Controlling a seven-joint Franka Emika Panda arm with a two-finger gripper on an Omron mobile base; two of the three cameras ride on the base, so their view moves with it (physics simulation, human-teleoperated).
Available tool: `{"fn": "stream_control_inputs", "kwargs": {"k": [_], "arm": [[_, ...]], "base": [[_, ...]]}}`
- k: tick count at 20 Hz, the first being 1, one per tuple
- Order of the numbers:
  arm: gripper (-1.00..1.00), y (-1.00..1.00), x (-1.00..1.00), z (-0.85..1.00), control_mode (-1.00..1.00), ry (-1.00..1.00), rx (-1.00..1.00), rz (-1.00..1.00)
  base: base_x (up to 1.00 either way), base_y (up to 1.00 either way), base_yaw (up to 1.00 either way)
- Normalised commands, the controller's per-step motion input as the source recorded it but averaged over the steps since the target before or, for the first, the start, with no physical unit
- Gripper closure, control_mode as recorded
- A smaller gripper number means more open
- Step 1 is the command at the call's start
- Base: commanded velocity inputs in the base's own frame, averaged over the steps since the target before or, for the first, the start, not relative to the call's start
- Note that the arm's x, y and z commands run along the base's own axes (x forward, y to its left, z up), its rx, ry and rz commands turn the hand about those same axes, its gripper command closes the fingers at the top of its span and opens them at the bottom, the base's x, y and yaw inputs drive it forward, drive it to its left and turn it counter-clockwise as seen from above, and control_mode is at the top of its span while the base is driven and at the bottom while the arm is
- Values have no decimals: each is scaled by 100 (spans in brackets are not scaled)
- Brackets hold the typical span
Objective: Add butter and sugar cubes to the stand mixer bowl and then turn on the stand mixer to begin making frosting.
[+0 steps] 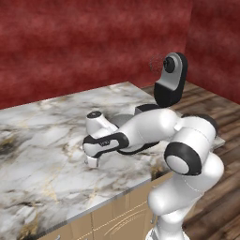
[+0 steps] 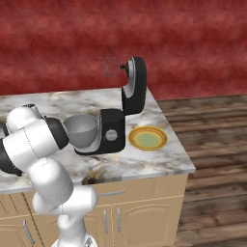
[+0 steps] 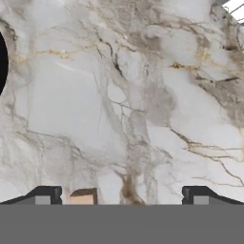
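Hand (image 1: 92, 161) low over bare marble tabletop (image 1: 42, 140), fingers spread wide, a small tan block (image 3: 83, 197) between them, nearer the left fingertip. Stand mixer bowl (image 2: 81, 129) on stand mixer (image 2: 120, 116) near tabletop's right end, head tilted up. Yellow-rimmed plate (image 2: 148, 138) just right of mixer.

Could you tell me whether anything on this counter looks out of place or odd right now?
Nothing looks spilled or broken. The stand mixer has its head tilted up, whisk raised clear of the stand mixer bowl, which seems deliberate. A small tan block lies on the marble between the open gripper fingers; the yellow-rimmed plate sits flat.
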Motion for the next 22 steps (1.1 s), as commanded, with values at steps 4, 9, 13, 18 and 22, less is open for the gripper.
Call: {"fn": "stream_control_inputs", "kwargs": {"k": [4, 9, 13, 18, 22], "arm": [[-100, -2, 9, -15, -100, 0, 0, 0], [-100, 0, 13, -14, -100, 0, 0, 0], [-100, 0, 20, -9, -100, 0, 0, 0], [-100, 0, 19, -9, -100, 1, 0, 0], [-100, 1, 11, -11, -100, 5, 0, 0]], "base": [[0, 0, 0], [0, 0, 0], [0, 0, 0], [0, 0, 0], [0, 0, 0]]}}
